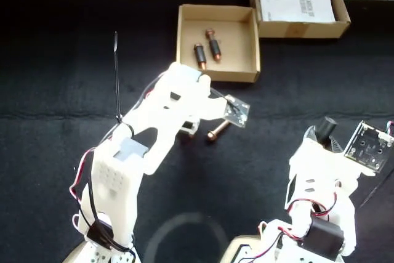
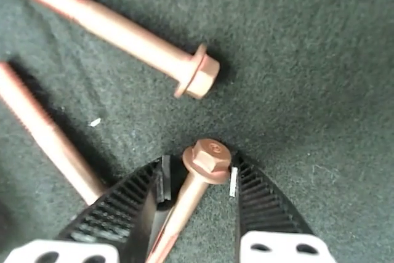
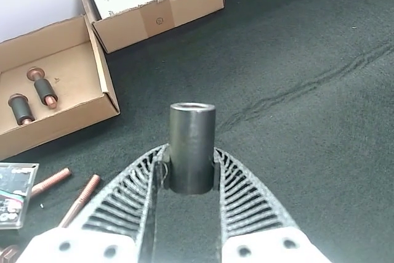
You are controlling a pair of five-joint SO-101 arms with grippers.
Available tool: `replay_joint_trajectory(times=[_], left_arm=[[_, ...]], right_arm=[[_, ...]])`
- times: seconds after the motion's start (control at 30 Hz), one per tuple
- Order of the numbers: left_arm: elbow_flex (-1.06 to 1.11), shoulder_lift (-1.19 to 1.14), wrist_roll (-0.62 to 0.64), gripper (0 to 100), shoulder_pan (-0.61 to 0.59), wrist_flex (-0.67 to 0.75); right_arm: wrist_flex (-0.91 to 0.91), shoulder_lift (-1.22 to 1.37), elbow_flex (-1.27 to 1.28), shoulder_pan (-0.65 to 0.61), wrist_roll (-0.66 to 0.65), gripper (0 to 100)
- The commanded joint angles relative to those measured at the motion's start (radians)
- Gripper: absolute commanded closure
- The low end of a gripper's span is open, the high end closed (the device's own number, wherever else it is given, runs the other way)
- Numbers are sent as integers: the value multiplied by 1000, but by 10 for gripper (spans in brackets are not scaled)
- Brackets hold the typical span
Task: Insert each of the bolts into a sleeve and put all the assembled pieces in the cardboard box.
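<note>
Bolts: three loose, lying on the desk at centre, just near of the cardboard box. One bolt lies between the fingers of the left pincer, head outward past the fingertips. The jaws stand narrow on either side of it, with a slim gap showing between shank and each pad; no firm clamp is evident. A second bolt lies just beyond it, head close to the first bolt's head but apart. A third bolt lies alongside the pincer's finger. From above, one bolt shows beside the left arm's wrist.

Sleeve: one dark metal sleeve is held in the right pincer, gripped by its lower half between both fingers, open bore outward. This pincer sits at the near right of the desk, well apart from the bolts.

Cardboard box: open-topped, at far centre. It contains two assembled pieces, one to the left and one just right and farther, lying side by side and close together.

Surroundings: a second cardboard box touches the first box's far right corner and holds a printed sheet. The desk is covered in black cloth.
</note>
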State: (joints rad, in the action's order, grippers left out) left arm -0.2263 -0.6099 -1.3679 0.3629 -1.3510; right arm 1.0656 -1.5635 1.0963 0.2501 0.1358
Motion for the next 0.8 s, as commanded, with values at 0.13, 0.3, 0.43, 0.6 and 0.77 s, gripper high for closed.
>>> replay_joint_trajectory(times=[0.13,0.3,0.43,0.6,0.77], left_arm=[[-33,-1,-71,949,-35,-80],[-33,7,-104,993,-21,-112],[-41,22,-98,992,16,-190],[-117,99,78,992,54,-269],[-171,145,245,992,59,-269]], right_arm=[[-21,-8,-5,13,-5,991],[-21,-8,-4,13,-5,991],[-21,-8,-4,13,-3,991],[-21,-8,-4,4,-3,991],[-16,-8,-4,-61,-3,991]])
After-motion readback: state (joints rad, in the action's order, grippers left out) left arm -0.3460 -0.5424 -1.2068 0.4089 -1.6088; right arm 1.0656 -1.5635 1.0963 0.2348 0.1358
